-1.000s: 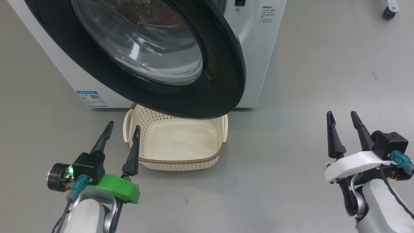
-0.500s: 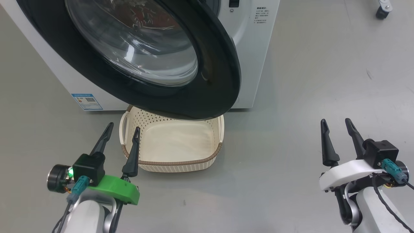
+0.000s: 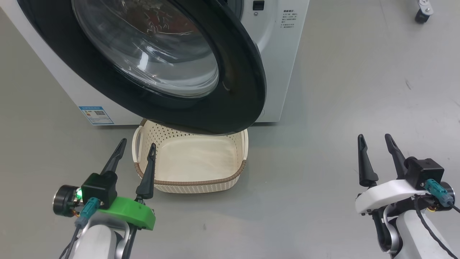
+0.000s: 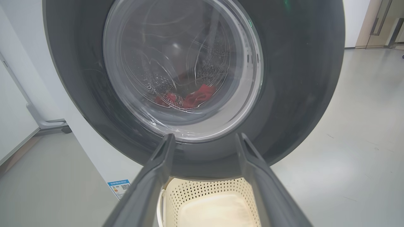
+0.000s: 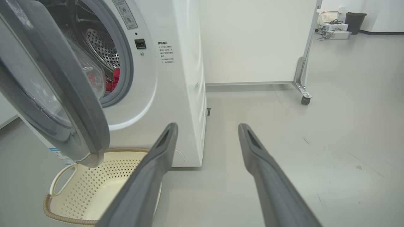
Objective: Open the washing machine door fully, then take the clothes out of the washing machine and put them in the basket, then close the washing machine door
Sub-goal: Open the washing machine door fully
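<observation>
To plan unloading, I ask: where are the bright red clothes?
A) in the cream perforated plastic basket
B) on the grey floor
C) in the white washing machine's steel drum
C: the bright red clothes lie at the bottom of the perforated steel drum.

place: test lab | cues: bare grey floor (image 5: 347,126); wheeled white partition (image 5: 252,41)
</observation>
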Robot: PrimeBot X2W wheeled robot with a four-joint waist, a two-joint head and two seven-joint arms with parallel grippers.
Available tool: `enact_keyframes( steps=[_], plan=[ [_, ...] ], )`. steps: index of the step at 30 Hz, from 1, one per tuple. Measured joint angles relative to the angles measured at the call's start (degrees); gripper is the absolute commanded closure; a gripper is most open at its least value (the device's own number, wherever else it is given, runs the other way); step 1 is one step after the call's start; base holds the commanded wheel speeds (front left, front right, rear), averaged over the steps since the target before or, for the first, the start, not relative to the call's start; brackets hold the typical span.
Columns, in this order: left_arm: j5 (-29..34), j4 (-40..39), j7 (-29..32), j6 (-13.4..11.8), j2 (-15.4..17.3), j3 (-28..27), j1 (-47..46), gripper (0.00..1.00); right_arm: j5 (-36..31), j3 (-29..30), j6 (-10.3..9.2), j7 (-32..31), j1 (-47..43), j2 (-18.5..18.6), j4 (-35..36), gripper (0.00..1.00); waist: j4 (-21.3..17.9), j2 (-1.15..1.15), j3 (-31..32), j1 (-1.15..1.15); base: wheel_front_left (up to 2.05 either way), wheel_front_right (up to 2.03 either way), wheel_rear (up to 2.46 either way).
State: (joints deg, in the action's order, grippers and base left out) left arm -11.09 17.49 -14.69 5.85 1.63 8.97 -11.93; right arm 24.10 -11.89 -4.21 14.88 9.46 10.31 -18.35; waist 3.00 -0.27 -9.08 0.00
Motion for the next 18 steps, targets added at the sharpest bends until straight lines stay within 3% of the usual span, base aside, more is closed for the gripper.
enact_keyframes(
  steps=[6, 7, 8, 9, 18],
  plan=[
    [0.0, 0.03, 0.0, 0.0, 0.0, 0.0, 0.27, 0.0, 0.0, 0.54, 0.02, 0.0, -0.62, -0.8, -0.02, 0.0, -0.02, 0.0, 0.18, 0.0, 0.0, 0.0, 0.0],
    [0.0, 0.03, -0.01, 0.0, 0.0, 0.0, 0.29, 0.0, 0.0, 0.57, 0.03, 0.0, -0.62, -0.86, -0.02, 0.22, -0.02, 0.0, 0.21, 0.0, 0.0, 0.0, 0.0],
    [0.0, 0.04, -0.01, 0.0, 0.0, 0.0, 0.29, 0.0, 0.0, 0.64, 0.04, 0.0, -0.63, -0.89, -0.02, 0.64, -0.03, 0.0, 0.23, 0.0, 0.0, 0.0, 0.0],
    [0.0, 0.07, -0.01, 0.0, 0.0, 0.0, 0.3, 0.0, 0.0, 0.74, 0.04, 0.0, -0.64, -0.9, -0.02, 1.0, -0.03, 0.0, 0.26, 0.0, 0.0, 0.0, 0.0],
    [0.0, 0.2, -0.01, 0.0, 0.01, 0.01, 0.52, 0.0, 0.02, 1.14, 0.88, 0.0, -1.33, -1.14, -0.47, 1.0, 0.06, 0.0, 0.44, 0.0, 0.0, 0.0, 0.0]
  ],
)
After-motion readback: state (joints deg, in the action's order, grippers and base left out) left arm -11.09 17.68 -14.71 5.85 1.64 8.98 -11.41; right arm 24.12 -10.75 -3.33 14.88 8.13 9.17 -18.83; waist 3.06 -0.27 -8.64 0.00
